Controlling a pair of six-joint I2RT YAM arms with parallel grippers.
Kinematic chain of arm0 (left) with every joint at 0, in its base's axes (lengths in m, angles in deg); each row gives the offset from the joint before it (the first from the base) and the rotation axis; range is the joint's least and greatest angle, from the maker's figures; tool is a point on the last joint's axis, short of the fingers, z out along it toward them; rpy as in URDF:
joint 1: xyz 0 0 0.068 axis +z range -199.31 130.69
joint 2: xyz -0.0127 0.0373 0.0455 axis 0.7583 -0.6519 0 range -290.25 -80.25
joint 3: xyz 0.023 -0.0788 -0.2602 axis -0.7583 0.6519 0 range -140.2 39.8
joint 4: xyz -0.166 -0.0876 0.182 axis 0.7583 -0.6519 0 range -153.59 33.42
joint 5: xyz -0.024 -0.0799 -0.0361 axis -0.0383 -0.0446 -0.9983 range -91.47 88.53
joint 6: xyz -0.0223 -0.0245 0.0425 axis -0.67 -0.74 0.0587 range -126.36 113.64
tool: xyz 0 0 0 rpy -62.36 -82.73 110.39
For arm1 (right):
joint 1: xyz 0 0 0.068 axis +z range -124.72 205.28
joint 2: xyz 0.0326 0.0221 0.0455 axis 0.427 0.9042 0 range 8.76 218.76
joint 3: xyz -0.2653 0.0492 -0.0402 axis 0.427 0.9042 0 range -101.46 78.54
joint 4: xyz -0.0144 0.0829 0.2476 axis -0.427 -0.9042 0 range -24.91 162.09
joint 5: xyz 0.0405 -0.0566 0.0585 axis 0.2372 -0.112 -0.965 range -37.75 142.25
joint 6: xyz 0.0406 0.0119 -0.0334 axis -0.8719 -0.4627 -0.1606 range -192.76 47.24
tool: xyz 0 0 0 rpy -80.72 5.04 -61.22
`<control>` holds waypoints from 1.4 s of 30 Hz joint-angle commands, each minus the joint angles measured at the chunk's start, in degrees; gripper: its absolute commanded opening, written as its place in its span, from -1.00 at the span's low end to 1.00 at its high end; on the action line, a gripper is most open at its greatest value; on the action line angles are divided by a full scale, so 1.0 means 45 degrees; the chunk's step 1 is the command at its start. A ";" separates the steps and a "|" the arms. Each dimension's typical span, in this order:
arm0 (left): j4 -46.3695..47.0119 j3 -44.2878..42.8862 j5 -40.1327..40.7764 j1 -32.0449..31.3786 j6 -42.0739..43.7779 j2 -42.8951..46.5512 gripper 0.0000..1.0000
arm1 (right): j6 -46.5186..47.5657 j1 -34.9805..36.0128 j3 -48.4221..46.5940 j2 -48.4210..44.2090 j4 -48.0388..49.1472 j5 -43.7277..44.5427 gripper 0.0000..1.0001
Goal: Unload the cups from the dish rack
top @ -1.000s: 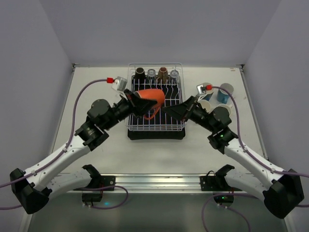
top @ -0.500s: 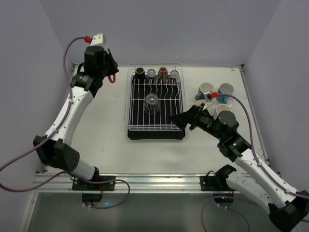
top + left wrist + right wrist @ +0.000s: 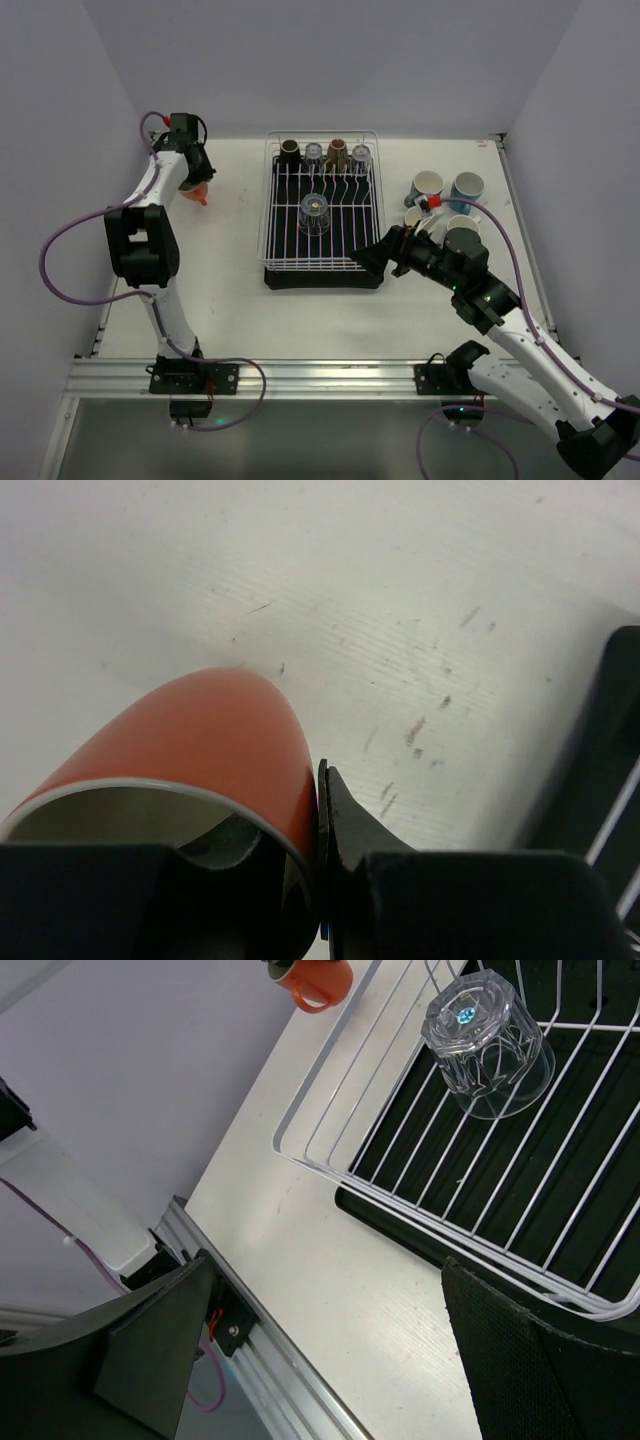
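Since the right gripper [image 3: 372, 258] hangs at the rack's [image 3: 272, 215] near right corner, jaws spread wide and empty, a careless reach for the upturned glass [image 3: 314, 213] could hook a finger on the white wire rim. The glass is smooth and faceted, so it would likely slip if pinched off-centre.

The right forearm lies close beside the set-down cups [image 3: 427, 186] on the table [image 3: 230, 300], and an elbow swing could knock them.

Far left, the left gripper [image 3: 318, 825] is clamped on the wall of the orange cup [image 3: 210, 735], one finger inside and one outside. The cup is tilted, low over bare table, well apart from the rack. I cannot tell whether its base touches. Released at that tilt, it may tip and roll.

Counts:
- Rack: one.
- Cups in it: five. One is the glass mid-rack, and the far row [image 3: 337, 150] holds four: dark, clear, brown, clear.
- Set-down cups right of the rack: at least four; the arm hides part.
- Orange cup in the left gripper: one.
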 commanded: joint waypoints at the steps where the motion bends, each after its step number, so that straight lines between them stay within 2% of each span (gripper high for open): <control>1: 0.0151 -0.1220 -0.0108 0.0389 0.0541 -0.0134 -1.00 | 0.0451 0.0012 -0.0205 -0.0133 -0.0045 0.0084 0.98; 9: -0.0279 -0.2313 0.0109 0.0838 0.1049 -0.2009 -1.00 | 0.0491 0.0012 -0.0283 0.0590 0.0073 0.0221 0.98; 13: -0.0201 -0.2276 -0.0029 0.0976 0.1186 -0.2401 -1.00 | 0.0607 0.0012 -0.0458 0.0804 -0.0025 0.0493 0.98; 22: -0.0064 -0.2041 0.0323 0.0956 0.1499 -0.2169 -0.21 | 0.0861 0.0032 -0.1395 0.1429 -0.0454 0.1119 0.98; 25: 0.0052 -0.1983 0.0130 0.0975 0.1324 -0.1624 0.48 | 0.1056 0.0032 -0.1766 0.1780 -0.0630 0.1334 0.98; 29: 0.0540 -0.1826 -0.0086 0.0956 0.0953 -0.0470 0.91 | 0.1621 0.0032 -0.2624 0.2503 -0.1137 0.1685 0.98; 31: 0.0677 -0.1768 -0.0397 0.0976 0.0777 0.0269 0.96 | 0.1837 0.0071 -0.2879 0.2913 -0.1314 0.1996 0.98; 34: 0.1184 -0.1301 -0.1117 0.0976 0.0270 0.1537 1.00 | 0.2247 0.0071 -0.3543 0.3575 -0.1663 0.2543 0.89; 36: 0.1942 -0.0404 -0.1550 0.0937 -0.0218 0.2398 1.00 | 0.2597 0.0090 -0.4129 0.3947 -0.1859 0.2798 0.71; 37: 0.2315 0.0063 -0.2190 0.0840 -0.0375 0.3389 1.00 | 0.2735 0.0090 -0.4343 0.4394 -0.1900 0.2896 0.59; 38: 0.2957 0.1035 -0.2389 0.0742 -0.0647 0.3921 1.00 | 0.3007 0.0090 -0.4829 0.4689 -0.1997 0.3110 0.34; 40: 0.3604 0.2152 -0.2993 0.0334 -0.0922 0.5595 1.00 | 0.3243 0.0090 -0.5378 0.5255 -0.2308 0.3345 0.08; 41: 0.4149 0.3318 -0.3151 0.0138 -0.1078 0.6109 1.00 | 0.3438 0.0090 -0.5845 0.5877 -0.2368 0.3462 -0.05; 42: 0.4348 0.3890 -0.3346 -0.0058 -0.1176 0.6694 1.00 | 0.3536 0.0090 -0.6081 0.6192 -0.2504 0.3483 -0.06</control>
